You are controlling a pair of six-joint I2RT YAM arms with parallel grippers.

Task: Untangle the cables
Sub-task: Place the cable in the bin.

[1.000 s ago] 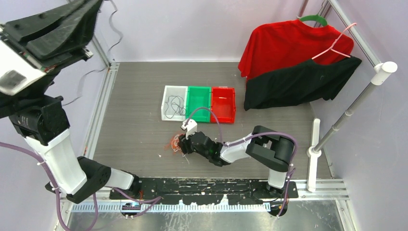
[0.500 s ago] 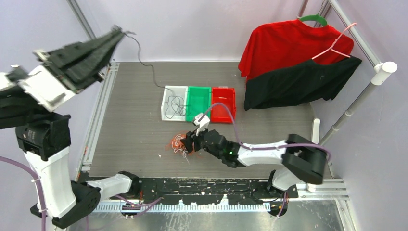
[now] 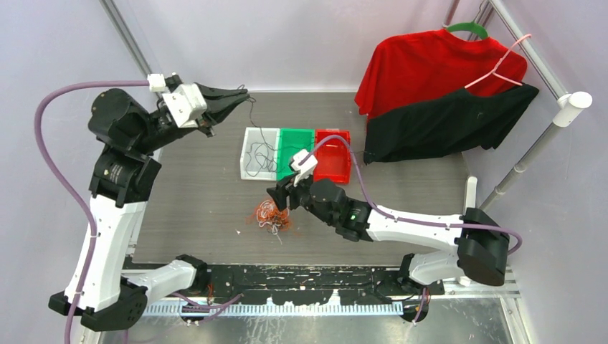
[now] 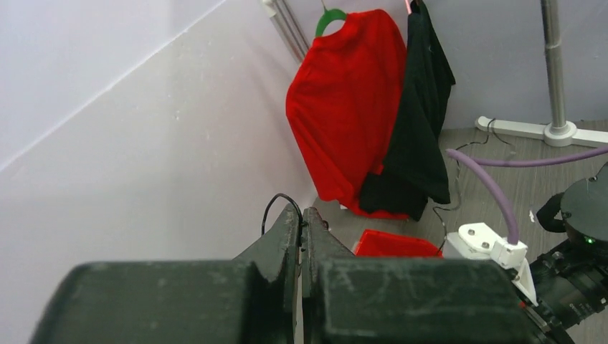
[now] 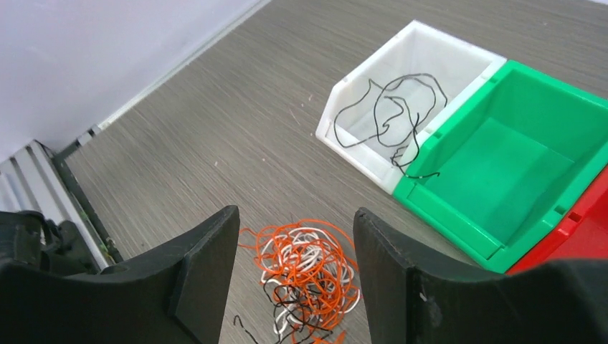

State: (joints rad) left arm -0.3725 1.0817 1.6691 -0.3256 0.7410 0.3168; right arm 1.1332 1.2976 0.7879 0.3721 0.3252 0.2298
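A tangle of orange, white and black cables (image 3: 272,214) lies on the grey table in front of the bins, also in the right wrist view (image 5: 308,269). My right gripper (image 3: 278,196) hovers well above and behind it, open, the tangle showing between its fingers (image 5: 296,222) untouched. My left gripper (image 3: 242,92) is raised at the back left, shut on a thin black cable (image 3: 252,109) that hangs down toward the white bin (image 3: 244,153). That cable loops out at the fingertips (image 4: 275,203). A coil of black cable (image 5: 391,107) lies in the white bin.
A green bin (image 3: 296,133) and a red bin (image 3: 332,135) stand in a row right of the white one. A red shirt (image 3: 430,68) and a black shirt (image 3: 444,125) hang on a rack at the back right. A white post base (image 3: 467,215) stands at the right edge.
The left arm swung down from high at the left toward the bins, carrying the black cable. The right gripper opened wider and drew back from the tangle toward the bins.
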